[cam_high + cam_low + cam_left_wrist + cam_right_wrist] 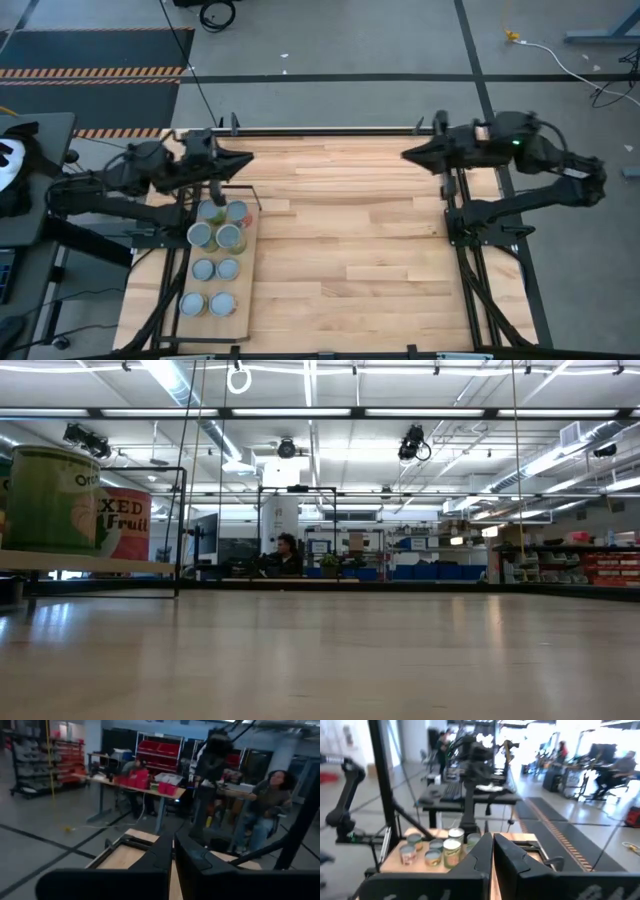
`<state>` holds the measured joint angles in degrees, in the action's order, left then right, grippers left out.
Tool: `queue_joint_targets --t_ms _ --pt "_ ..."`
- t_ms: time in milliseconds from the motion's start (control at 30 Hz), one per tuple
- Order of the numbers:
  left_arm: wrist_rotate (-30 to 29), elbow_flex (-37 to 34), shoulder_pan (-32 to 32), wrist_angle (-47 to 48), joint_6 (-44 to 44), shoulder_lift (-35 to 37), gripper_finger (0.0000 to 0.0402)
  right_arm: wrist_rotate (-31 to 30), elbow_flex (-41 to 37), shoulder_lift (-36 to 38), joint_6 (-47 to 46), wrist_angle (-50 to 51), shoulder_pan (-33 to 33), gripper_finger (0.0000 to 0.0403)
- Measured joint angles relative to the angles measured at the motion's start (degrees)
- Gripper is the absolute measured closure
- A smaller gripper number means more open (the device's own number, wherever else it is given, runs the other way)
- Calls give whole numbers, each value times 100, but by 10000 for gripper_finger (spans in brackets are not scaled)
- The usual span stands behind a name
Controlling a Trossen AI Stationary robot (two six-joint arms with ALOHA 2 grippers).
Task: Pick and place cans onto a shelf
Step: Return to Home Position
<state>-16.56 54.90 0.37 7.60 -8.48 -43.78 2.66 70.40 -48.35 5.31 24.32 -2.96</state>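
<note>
Pale wood shelf (247, 285) stands raised over the plank tabletop (350, 250), carrying the cans (215, 252) upright in close pairs, lids up, so they fill the board in tidy rows. Left gripper (247, 157) hangs raised just beyond the shelf's far end, jaws closed together on nothing. Right gripper (407, 155) sits well apart from the shelf, across the tabletop, jaws likewise pressed together and empty. Both arms are level and still moving, likely to park because no can is off the shelf.
</note>
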Motion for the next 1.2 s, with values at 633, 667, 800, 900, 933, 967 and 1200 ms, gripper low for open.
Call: queue_joint_targets --t_ms 633,667,800,900,933,967,1200 --pt "-423 -31 -641 -236 290 -124 377 -538 -3233 3888 -728 -1025 -206 378" --pt "-422 -132 -641 -451 284 -114 377 -670 -3390 4066 -777 -1147 -206 378" --pt "-451 -1086 -641 -1659 250 52 377 -684 -4159 4707 -944 -1771 -206 378" --pt "-612 -1959 -641 -2609 -15 182 377 -455 -4698 4800 -1202 -2471 -205 378" --pt "-649 -2204 -643 -2762 -190 236 377 -360 -4842 4778 -1277 -2608 -206 377" --pt "-655 -2381 -662 -2927 -369 280 377 -282 -4950 4705 -1333 -2890 -205 376" --pt "-743 -3031 -1003 -2438 -600 1490 377 -157 -5556 4798 -1755 -3264 -206 373"
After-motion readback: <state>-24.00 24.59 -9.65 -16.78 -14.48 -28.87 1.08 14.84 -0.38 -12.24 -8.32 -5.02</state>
